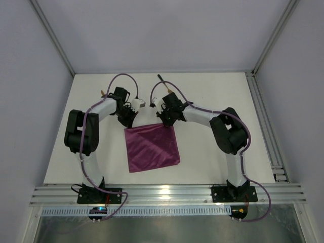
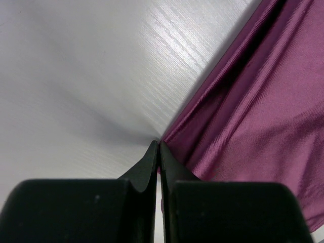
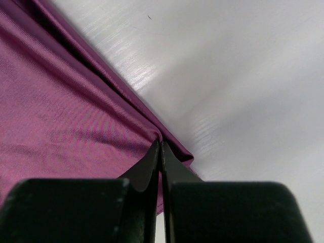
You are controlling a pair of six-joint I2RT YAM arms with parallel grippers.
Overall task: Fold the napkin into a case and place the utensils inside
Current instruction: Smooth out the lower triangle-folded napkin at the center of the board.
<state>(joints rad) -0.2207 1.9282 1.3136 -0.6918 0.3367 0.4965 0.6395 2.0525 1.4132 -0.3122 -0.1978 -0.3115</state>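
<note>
The napkin [image 1: 152, 147] lay flat and roughly square on the table [image 1: 217, 96], at the centre of the top view. Its upper left corner met the tips of the left gripper [image 1: 128, 121]. In the left wrist view those fingers [image 2: 147, 164] were pressed together on the corner, with cloth spreading to the right of the frame. Its upper right corner sat in the right gripper [image 1: 167, 123]. Those fingers [image 3: 149, 162] were also closed, pinching the cloth, which filled the left of the frame and peeked out just right of the tips.
</note>
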